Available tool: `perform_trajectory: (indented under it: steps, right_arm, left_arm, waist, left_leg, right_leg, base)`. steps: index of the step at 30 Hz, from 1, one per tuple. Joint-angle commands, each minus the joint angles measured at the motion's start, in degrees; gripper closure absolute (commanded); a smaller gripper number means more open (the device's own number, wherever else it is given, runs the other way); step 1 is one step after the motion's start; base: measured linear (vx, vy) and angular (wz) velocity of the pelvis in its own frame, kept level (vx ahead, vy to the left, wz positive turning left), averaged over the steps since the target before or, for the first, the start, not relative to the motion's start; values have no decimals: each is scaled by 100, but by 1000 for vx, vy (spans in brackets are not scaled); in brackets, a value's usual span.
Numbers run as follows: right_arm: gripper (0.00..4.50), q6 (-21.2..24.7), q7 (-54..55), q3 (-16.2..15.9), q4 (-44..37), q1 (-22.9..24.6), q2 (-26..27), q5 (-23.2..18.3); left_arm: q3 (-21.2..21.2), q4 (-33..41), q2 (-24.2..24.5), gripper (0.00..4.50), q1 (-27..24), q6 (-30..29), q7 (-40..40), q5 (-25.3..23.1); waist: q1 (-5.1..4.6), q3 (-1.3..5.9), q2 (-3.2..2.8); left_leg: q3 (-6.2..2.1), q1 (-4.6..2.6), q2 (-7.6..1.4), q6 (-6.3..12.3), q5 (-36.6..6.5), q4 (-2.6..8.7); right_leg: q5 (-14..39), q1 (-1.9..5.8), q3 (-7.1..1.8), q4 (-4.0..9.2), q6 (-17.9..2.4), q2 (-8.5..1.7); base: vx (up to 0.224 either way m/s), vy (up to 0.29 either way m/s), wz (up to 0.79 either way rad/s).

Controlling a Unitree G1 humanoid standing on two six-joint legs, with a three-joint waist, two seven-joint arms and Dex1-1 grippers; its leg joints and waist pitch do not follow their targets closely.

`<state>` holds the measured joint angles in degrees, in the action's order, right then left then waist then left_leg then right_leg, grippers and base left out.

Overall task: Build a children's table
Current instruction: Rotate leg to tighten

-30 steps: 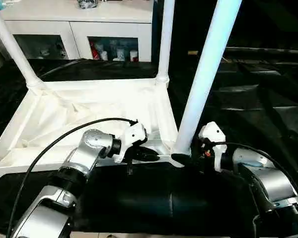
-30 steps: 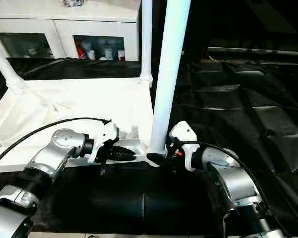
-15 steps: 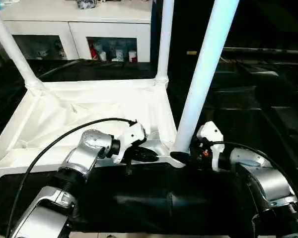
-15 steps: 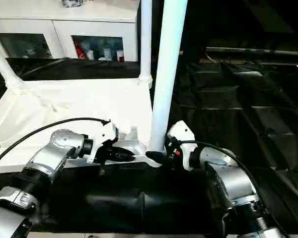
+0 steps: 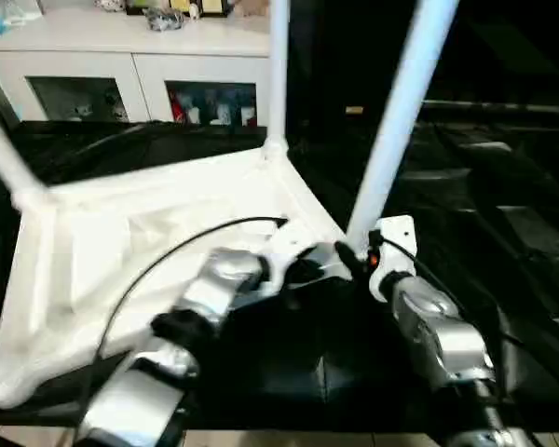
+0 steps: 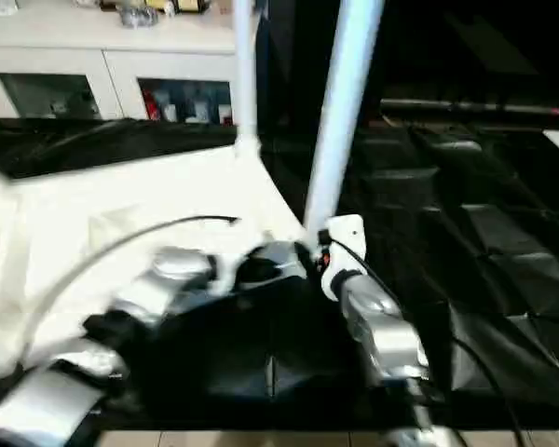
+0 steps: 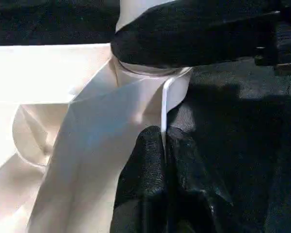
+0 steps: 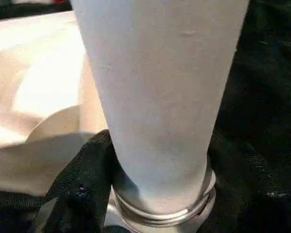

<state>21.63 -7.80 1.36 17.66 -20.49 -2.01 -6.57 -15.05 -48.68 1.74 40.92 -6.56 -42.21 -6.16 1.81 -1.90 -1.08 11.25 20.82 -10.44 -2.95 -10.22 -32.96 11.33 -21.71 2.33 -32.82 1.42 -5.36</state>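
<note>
Table top (image 5: 168,223) rim pinched: left end effector (image 7: 163,145).

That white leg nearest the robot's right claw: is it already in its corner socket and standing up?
In and upright, slightly tilted: the leg base sits in the ringed corner socket of the tabletop, the right gripper around it.

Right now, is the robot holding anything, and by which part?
Yes. The left gripper pinches the table top's raised rim near a corner; the right gripper clasps the nearest leg at its base.
</note>
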Motion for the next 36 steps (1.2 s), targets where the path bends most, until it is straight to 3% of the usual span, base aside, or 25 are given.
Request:
perform_trajectory:
  steps: [1,3,6,7,8,9,10,11,12,13,14,16,17,18,21,25,28,33,34,36]
  right_arm:
    - [194,207,90,-57,383,69,181,-96]
    - [194,190,54,-33,421,-9,169,-54]
    - [194,145,-16,-47,428,-37,147,-30]
    - [194,-62,-409,-259,302,-18,-108,89]
    - [138,-111,-516,-314,265,-11,-180,114]
    - [124,-113,-799,-302,146,-8,-358,29]
    - [124,-95,-876,-275,111,-11,-405,-16]
    - [118,-69,-966,-252,85,-26,-456,-64]
    - [90,-13,-1164,-246,-6,-33,-579,-132]
    - [90,61,-1456,-263,-136,-34,-735,-228]
    - [81,233,-2114,-379,-459,-5,-1129,-389]
    - [81,262,-2484,-521,-628,33,-1413,-376]
    - [81,270,-2929,-712,-789,97,-1760,-345]
    - [81,271,-2965,-725,-800,102,-1785,-345]
    - [81,269,-3804,-948,-1097,258,-2324,-447]
    - [81,316,-4192,-1112,-1360,406,-2542,-501]
    - [81,354,-4223,-1217,-1428,457,-2569,-511]
    - [81,310,-4165,-1252,-1336,390,-2398,-535]
    - [106,312,-4175,-1247,-1332,383,-2379,-547]
    - [113,303,-4184,-1239,-1307,372,-2340,-547]
  left_arm:
    - [56,-150,-178,450,27,86,270,74]
    - [40,-176,-127,450,45,158,157,40]
    - [54,-209,-106,450,60,174,137,34]
    - [33,-227,17,450,62,273,-17,30]
    - [29,-228,48,450,60,297,-58,27]
    - [19,-194,167,450,32,355,-269,43]
    - [17,-182,203,450,23,372,-340,50]
    - [13,-175,251,450,15,398,-425,54]
    - [-5,-142,335,450,-9,471,-583,66]
    - [-4,-102,421,450,-32,470,-741,96]
    - [-41,30,625,450,-109,549,-1258,190]
    - [-66,127,743,450,-158,546,-1533,239]
    - [-92,235,865,450,-214,603,-1822,298]
    - [-93,242,874,450,-218,610,-1846,304]
    - [-165,597,1128,450,-375,487,-2635,527]
    - [-264,877,1332,450,-495,317,-3123,646]
    - [-253,936,1378,450,-530,302,-3215,679]
    - [-230,988,1415,450,-578,328,-3200,661]
    - [-233,1013,1422,450,-588,306,-3205,669]
    - [-236,1065,1436,450,-609,269,-3204,679]
  waist:
    - [-43,234,46]
    - [-37,231,57]
    - [-25,231,61]
    - [-20,222,79]
    - [-10,226,84]
    - [0,233,87]
    - [18,235,108]
    - [30,237,91]
    - [31,241,89]
    - [35,250,100]
    - [59,250,94]
    - [67,257,93]
    - [81,274,75]
    - [81,274,75]
    - [115,300,56]
    - [167,318,59]
    - [194,309,55]
    - [175,289,65]
    - [173,287,64]
    - [172,290,58]
  left_leg:
    - [-217,-123,-224,-175,-2490,500]
    - [-194,-81,-222,-113,-2336,510]
    - [-171,-70,-219,-54,-2211,500]
    - [-161,-78,-214,-37,-2258,489]
    - [-158,-76,-211,-15,-2243,479]
    - [-158,-64,-219,24,-2149,474]
    - [-155,-63,-214,50,-2080,467]
    - [-143,-62,-219,119,-1979,458]
    - [-137,-53,-223,136,-1912,456]
    - [-137,-26,-224,165,-1765,454]
    - [-123,-52,-233,247,-1686,445]
    - [-125,-11,-248,299,-1559,439]
    - [-106,-20,-251,333,-1366,416]
    - [-106,-20,-251,333,-1366,416]
    - [-86,-21,-286,462,-960,373]
    - [-62,-22,-290,604,-655,337]
    - [-50,-48,-300,586,-712,335]
    - [-59,-49,-290,400,-999,360]
    - [-59,-50,-291,385,-1011,362]
    - [-64,-54,-296,355,-994,366]
  right_leg:
    - [2779,30,-139,546,-612,-280]
    - [2328,46,-160,498,-769,-269]
    - [2176,52,-176,487,-855,-281]
    - [2291,39,-180,504,-861,-289]
    - [2373,55,-182,508,-829,-291]
    - [2322,66,-188,504,-827,-304]
    - [2286,75,-186,502,-815,-298]
    - [2165,71,-200,487,-873,-307]
    - [2087,77,-201,477,-905,-305]
    - [1945,111,-192,453,-950,-303]
    - [1911,104,-188,455,-1014,-300]
    - [1763,144,-190,424,-1054,-302]
    - [1427,144,-187,385,-1155,-292]
    - [1427,144,-187,385,-1155,-292]
    - [608,170,-175,279,-1459,-289]
    - [27,184,-155,191,-1679,-271]
    - [85,176,-159,190,-1721,-273]
    - [663,176,-170,247,-1577,-294]
    - [695,172,-172,252,-1564,-290]
    - [671,172,-173,244,-1550,-288]
  base:
    - [0,0,0]
    - [0,0,0]
    - [0,0,0]
    - [0,0,0]
    - [0,0,0]
    - [0,0,0]
    - [0,0,0]
    - [0,0,0]
    - [0,0,0]
    - [0,0,0]
    - [0,0,0]
    - [0,0,0]
    - [0,0,0]
    - [0,0,0]
    - [37,-4,-1]
    - [14,1,0]
    - [0,0,0]
    - [0,0,0]
    - [0,0,0]
    - [0,0,0]
